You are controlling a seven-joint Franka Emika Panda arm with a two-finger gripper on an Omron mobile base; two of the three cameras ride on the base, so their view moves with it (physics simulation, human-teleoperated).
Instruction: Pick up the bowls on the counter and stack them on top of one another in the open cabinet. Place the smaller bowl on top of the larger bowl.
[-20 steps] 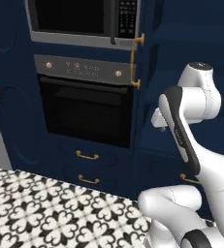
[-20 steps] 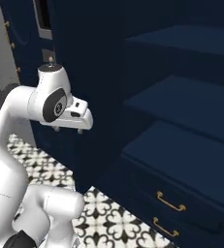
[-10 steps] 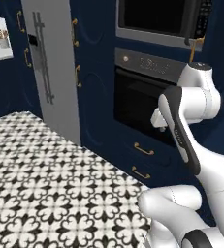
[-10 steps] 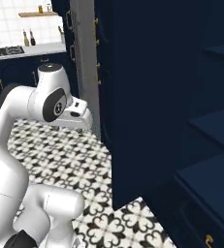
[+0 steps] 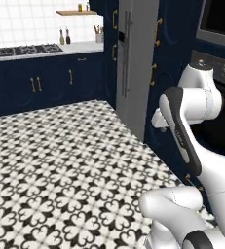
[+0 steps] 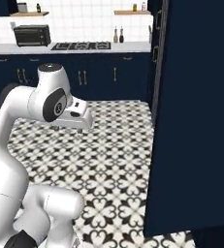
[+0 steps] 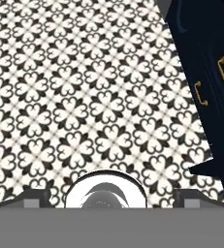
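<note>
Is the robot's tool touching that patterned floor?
Apart. In the right base view the tool hangs well above the tiled floor; the hand view looks down on the tiles from a height.

Patterned floor point(image 5: 60, 170), stovetop point(image 6: 82, 46), toaster oven point(image 6: 31, 35).

The floor point(image 5: 60, 160) is smooth tile, white with a black floral print and a slight sheen. The wall units point(image 5: 46, 82) wear flat matt navy paint, set off by small brass pulls point(image 5: 34, 84) with a soft metallic gleam. The fridge door point(image 5: 138, 58) looks like brushed grey steel. The robot arm point(image 5: 192, 104) is glossy white plastic with dark joints. Behind the hob point(image 6: 82, 46) the wall is shiny white tile.
</note>
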